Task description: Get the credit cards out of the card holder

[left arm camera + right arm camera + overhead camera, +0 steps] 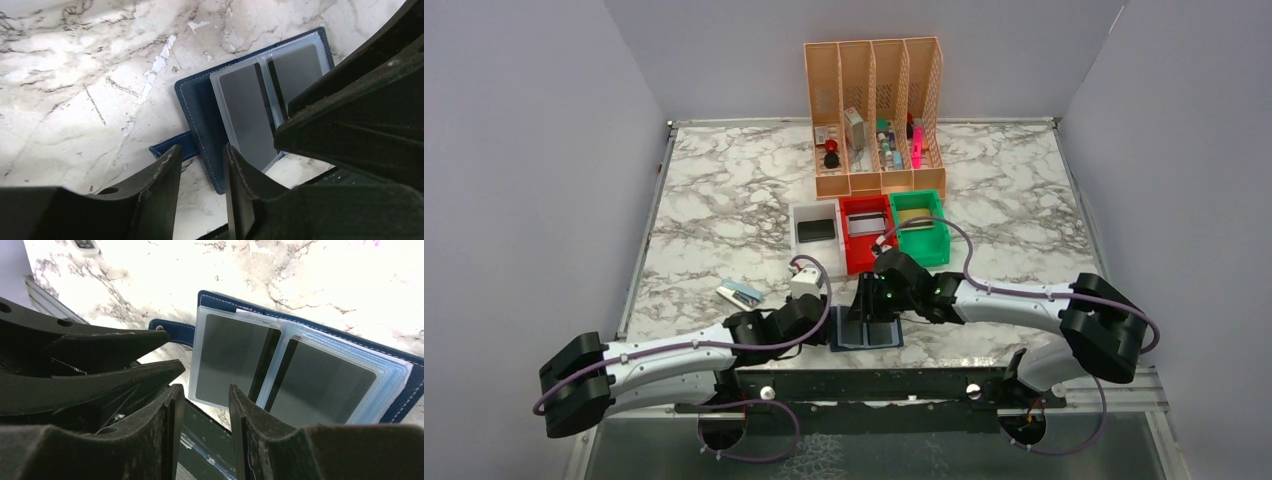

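The navy card holder lies open and flat at the table's near edge. Its see-through pockets hold grey credit cards, and a second one sits in the neighbouring pocket. My left gripper is open, low over the holder's left edge, and nothing is pinched between its fingers. My right gripper is open too, its tips just short of the near corner of the left pocket. The two grippers meet over the holder from either side.
Behind the holder stand a white bin with a black card, a red bin with a silver card and a green bin with a gold card. An orange file rack stands at the back. A small blue-and-white item lies to the left.
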{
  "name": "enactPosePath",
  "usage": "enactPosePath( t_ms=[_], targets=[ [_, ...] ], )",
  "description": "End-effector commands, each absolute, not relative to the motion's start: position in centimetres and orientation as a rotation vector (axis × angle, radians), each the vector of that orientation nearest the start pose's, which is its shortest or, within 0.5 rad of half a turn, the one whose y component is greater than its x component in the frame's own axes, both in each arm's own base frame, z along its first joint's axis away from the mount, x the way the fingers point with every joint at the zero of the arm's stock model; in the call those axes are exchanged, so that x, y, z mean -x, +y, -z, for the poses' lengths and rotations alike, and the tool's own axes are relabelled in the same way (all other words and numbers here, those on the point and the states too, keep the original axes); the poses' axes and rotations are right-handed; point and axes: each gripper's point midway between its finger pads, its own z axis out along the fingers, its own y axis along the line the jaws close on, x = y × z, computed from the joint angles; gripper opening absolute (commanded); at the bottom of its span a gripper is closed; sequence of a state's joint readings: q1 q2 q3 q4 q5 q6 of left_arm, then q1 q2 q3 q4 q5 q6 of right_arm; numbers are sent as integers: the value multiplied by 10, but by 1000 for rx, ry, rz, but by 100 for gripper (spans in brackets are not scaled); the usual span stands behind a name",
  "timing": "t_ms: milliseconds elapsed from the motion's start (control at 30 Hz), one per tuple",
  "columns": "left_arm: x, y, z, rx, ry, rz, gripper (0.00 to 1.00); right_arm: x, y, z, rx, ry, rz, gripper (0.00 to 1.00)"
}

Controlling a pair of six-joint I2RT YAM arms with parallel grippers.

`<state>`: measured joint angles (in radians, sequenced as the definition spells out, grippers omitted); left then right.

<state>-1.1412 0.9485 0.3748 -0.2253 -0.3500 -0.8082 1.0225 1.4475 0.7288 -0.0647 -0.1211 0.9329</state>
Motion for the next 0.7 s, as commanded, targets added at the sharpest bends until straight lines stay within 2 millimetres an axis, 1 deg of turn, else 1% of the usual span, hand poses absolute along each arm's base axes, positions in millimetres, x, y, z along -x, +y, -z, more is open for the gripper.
enactPosePath(
  t_ms=[0, 100, 233, 333, 433, 500, 533, 667],
  targets=[
    [-141, -207, -57, -119, 2327, 545, 42, -162, 332, -91, 133, 2547, -876, 43],
    [-143, -204, -67, -76, 2292, 583, 46, -174, 317, -101, 60, 2512, -782, 45],
    [-140, -215, -87, -92, 2243, 699, 49, -179, 310, -107, -11, 2469, -778, 46],
    [-134, -230, -101, -146, 2208, 814, 52, -175, 309, -99, -41, 2458, -829, 46],
    [-127, -246, -112, -186, 2178, 931, 53, -166, 301, -81, -79, 2467, -864, 46],
    [-124, -253, -112, -207, 2175, 973, 53, -160, 299, -73, -73, 2448, -922, 46],
    [-123, -255, -109, -214, 2183, 980, 53, -157, 298, -68, -66, 2437, -949, 46],
    [-119, -259, -97, -224, 2238, 972, 52, -154, 303, -67, -19, 2387, -1030, 45]
  ],
)
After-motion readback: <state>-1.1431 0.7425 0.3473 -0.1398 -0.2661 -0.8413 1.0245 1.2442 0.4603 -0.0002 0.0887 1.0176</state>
